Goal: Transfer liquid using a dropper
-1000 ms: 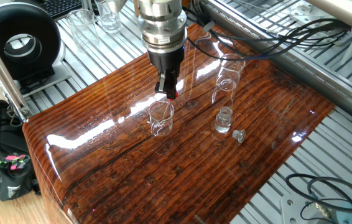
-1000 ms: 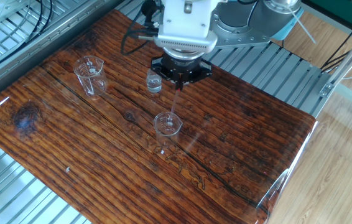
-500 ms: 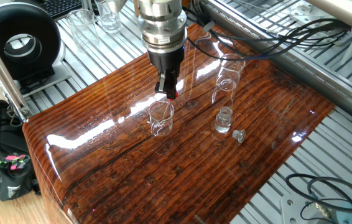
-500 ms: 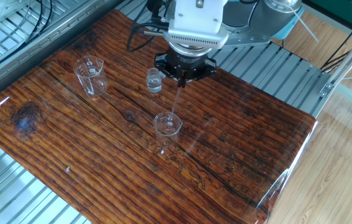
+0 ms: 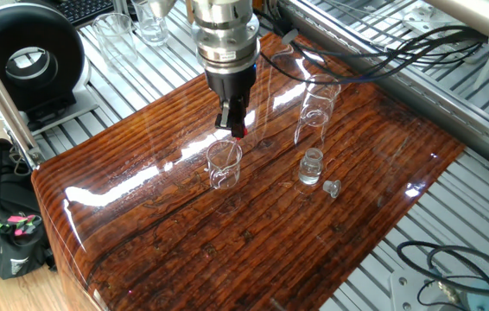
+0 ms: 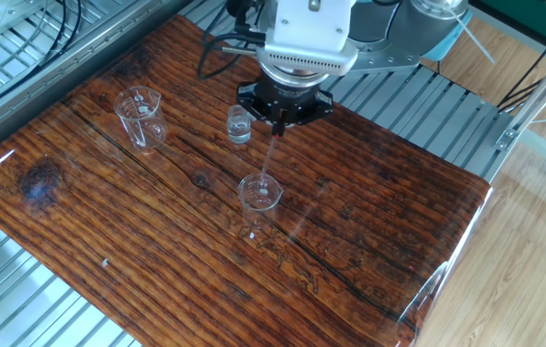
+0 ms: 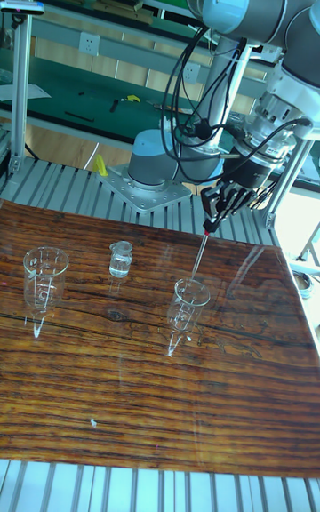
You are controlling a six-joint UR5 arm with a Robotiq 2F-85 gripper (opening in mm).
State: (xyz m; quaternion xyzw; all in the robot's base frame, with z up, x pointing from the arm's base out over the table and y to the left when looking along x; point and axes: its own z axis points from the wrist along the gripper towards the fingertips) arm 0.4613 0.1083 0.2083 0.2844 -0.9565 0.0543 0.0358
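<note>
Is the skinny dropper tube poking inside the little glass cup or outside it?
Inside. In the tall fixed view the dropper slants down from the gripper, and its tip dips past the rim of the glass cup.

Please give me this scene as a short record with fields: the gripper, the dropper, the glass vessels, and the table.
gripper: gripper shut on the red bulb end of the dropper
dropper: held tilted, its tip in the mouth of the near beaker
other vessels: far beaker, apart from the gripper; small bottle, open, its stopper lying beside it
liquid: too faint to tell
table: glossy wooden board
</note>
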